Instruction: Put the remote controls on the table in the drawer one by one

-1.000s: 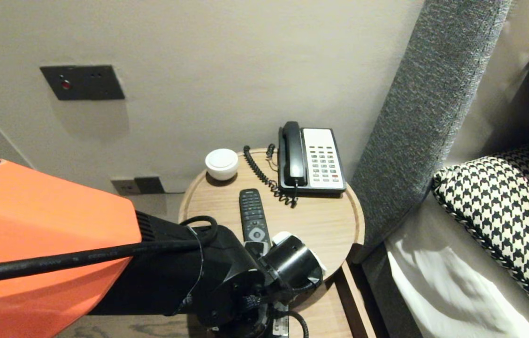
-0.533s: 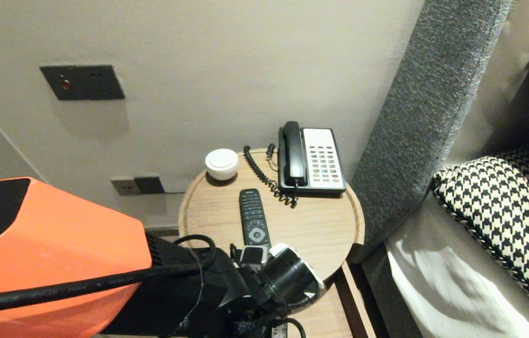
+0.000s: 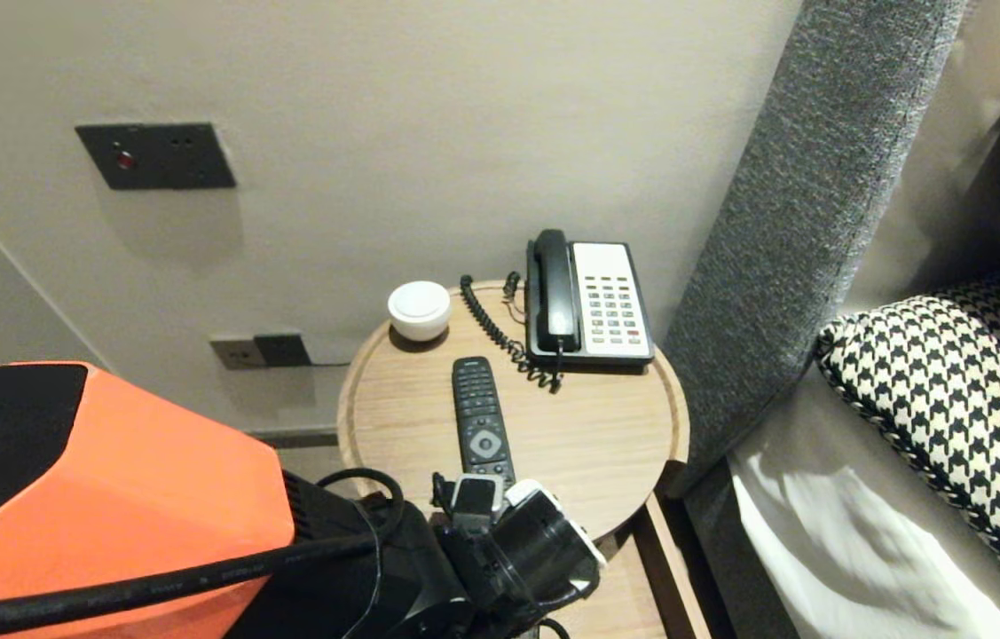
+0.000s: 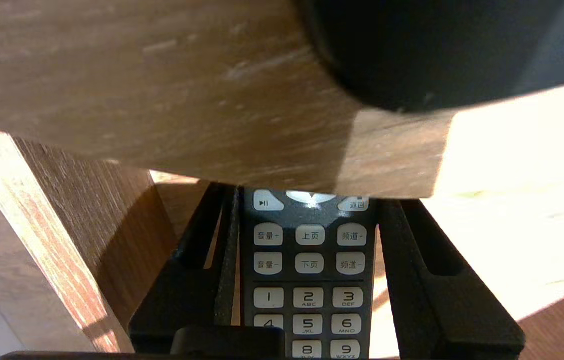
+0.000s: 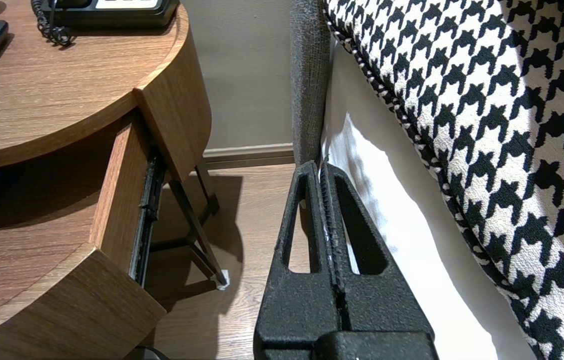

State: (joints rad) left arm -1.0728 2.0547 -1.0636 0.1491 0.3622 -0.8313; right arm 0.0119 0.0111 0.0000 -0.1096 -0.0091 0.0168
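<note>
Head: left claw [image 3: 482, 524] sits low at the near edge of the bench [image 3: 606, 426], pinching a remote [image 3: 475, 495]. The other remote [image 3: 480, 408] lies just beyond on the bench.
Left wrist: the claw [image 4: 307, 200] clamps the remote [image 4: 309, 280] at its number keys, with a wooden panel [image 4: 161, 100] right ahead. The tip could snag it and twist loose.
Right wrist: right claw [image 5: 323, 172] pressed together, parked beside the bed [image 5: 387, 240].

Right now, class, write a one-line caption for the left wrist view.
Left gripper grips a remote, number keys showing, near a wooden panel.
</note>
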